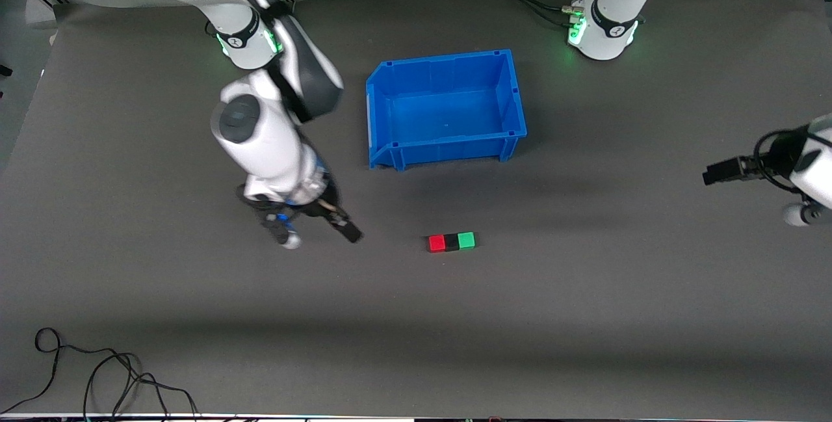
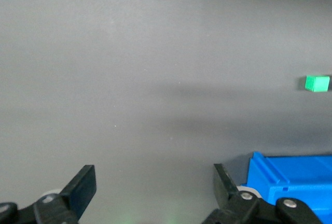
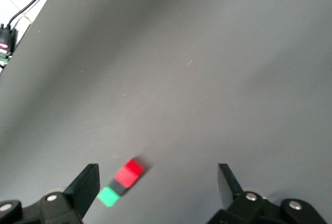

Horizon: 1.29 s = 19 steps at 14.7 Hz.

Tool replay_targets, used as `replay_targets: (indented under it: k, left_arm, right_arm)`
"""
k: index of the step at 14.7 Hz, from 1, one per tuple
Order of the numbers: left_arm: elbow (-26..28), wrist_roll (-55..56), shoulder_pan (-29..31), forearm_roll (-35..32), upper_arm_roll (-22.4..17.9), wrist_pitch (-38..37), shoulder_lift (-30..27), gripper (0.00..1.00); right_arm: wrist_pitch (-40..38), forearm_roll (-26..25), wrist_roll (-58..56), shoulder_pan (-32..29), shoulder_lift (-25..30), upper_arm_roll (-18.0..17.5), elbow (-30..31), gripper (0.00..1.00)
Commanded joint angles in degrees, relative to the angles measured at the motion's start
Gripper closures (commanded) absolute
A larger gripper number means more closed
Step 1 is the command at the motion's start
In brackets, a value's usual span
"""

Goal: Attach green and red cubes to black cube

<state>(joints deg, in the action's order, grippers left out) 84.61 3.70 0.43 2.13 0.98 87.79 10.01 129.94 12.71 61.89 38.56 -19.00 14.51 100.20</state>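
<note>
The red cube, black cube and green cube lie joined in one row on the dark mat, nearer the front camera than the blue bin. My right gripper is open and empty, high over the mat beside the row, toward the right arm's end. In the right wrist view the red, black and green cubes show between its open fingers. My left gripper is open and empty at the left arm's end of the table. Its view shows the green cube.
The blue bin is empty and also shows in the left wrist view. A black cable lies at the mat's front edge toward the right arm's end. The left arm's hand is partly cut off at the view's edge.
</note>
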Motion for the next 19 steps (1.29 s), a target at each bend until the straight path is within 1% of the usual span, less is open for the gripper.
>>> replay_targets:
  k: [1, 2, 4, 5, 7, 8, 9, 10, 12, 15, 16, 18, 19]
  left_arm:
    - [6.7, -4.0, -1.5, -2.4, -0.4, 4.0, -5.5, 0.0]
    - [7.2, -4.1, -1.7, -2.9, -0.3, 4.5, -6.1, 0.0]
    - [7.0, -5.4, -2.7, -3.1, -0.3, 4.6, -6.2, 0.0]
    - [6.7, -5.5, -2.9, -3.1, -0.3, 4.5, -6.2, 0.0]
    - [5.7, -5.5, -3.0, -3.0, -0.3, 3.6, -6.1, 0.0]
    - [5.5, -4.6, -2.9, -2.7, -0.4, 3.4, -6.1, 0.0]
    - [5.3, -4.3, -2.8, -2.5, -0.4, 3.0, -6.1, 0.0]
    - [4.7, -4.1, -2.6, -2.3, -0.4, 2.7, -6.0, 0.0]
    - [4.3, -2.9, -2.3, -2.0, -0.6, 2.4, -5.9, 0.0]
    - [4.3, -2.8, -2.3, -2.0, -0.7, 2.4, -5.8, 0.0]
    - [4.3, -2.8, -2.3, -2.0, -0.7, 2.3, -5.8, 0.0]
    - [4.3, -3.0, -2.3, -2.0, -0.7, 2.3, -5.8, 0.0]
    - [4.3, -3.0, -2.3, -2.0, -0.7, 2.2, -5.8, 0.0]
  right_arm:
    - [-0.1, -1.0, -12.8, 0.6, 10.7, 4.4, 11.9, 0.0]
    - [-2.0, -1.0, -18.4, 0.6, 13.2, 6.6, 13.4, 0.0]
    - [-10.6, -1.1, -28.2, 0.6, 16.1, 11.7, 13.0, 0.0]
    - [-12.7, -1.9, -33.2, 0.7, 16.8, 13.6, 12.8, 0.0]
    - [-13.7, -6.4, -44.3, 0.7, 17.4, 18.2, 12.7, 0.0]
    - [-13.8, -6.6, -48.7, 0.6, 17.4, 19.4, 12.1, 0.0]
    - [-14.0, -6.3, -50.4, 0.5, 17.7, 21.2, 12.0, 0.0]
    - [-14.8, -6.4, -50.6, 0.9, 17.9, 21.6, 11.2, 0.0]
    - [-16.4, -8.1, -50.6, 1.1, 16.8, 21.2, 8.4, 0.0]
    - [-17.0, -12.2, -50.6, 1.9, 15.8, 21.1, 7.1, 0.0]
    - [-18.7, -12.5, -51.1, 1.9, 14.3, 21.1, 5.4, 0.0]
    - [-25.5, -12.0, -57.4, 1.9, 8.7, 21.1, -1.4, 0.0]
    - [-29.8, -11.7, -59.0, 1.3, 7.0, 21.3, -5.4, 0.0]
